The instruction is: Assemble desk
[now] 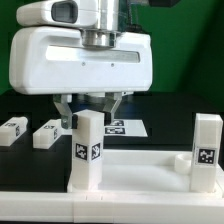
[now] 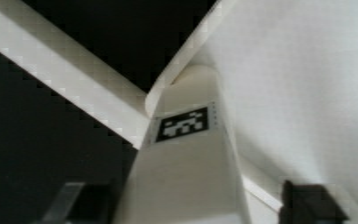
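White 2-finger gripper (image 1: 89,121) above white rimmed plastic tabletop (image 1: 140,172), fingers (image 1: 66,112) spread, straddling upright square white tagged leg (image 1: 88,155) at tabletop corner: probably ready to grasp, twist.

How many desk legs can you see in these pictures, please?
4. One leg stands upright on the tabletop under the claw; another stands at the exterior view's right; two lie on the table at the exterior view's left. None seems hidden.
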Available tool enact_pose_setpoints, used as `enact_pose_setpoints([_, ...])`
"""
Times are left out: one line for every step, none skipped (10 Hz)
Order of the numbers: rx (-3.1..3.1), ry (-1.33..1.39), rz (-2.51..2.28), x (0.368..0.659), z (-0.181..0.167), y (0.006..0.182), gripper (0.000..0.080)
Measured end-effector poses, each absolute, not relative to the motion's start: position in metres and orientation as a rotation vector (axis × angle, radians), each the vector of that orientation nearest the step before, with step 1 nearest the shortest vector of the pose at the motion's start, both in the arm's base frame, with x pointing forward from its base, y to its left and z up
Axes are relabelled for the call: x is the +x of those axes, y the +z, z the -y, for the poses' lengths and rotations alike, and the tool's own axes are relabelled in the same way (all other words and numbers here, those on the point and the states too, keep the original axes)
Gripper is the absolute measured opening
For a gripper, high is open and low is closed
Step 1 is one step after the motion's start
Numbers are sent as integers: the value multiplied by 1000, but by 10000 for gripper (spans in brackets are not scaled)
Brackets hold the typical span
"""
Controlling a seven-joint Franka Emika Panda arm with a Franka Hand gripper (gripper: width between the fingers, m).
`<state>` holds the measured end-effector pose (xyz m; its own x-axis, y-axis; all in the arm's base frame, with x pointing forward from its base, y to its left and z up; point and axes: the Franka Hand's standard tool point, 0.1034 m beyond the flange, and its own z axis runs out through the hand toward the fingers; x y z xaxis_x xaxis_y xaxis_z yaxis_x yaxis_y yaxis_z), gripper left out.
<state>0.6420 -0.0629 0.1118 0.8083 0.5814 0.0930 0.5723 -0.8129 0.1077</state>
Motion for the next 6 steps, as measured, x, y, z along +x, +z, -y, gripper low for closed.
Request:
enact_pose_setpoints([2921,187,-919,642,63,112,391])
enact_pose_setpoints([2929,187,-898,642,63,112,292])
enact_pose_setpoints([2929,187,-898,642,63,112,292])
enact_pose_setpoints([2929,187,-897,642,63,112,292])
enact_pose_setpoints([2991,184,-735,640,63,111,292])
enact_pose_setpoints([3062,194,-462,640,62,111,292])
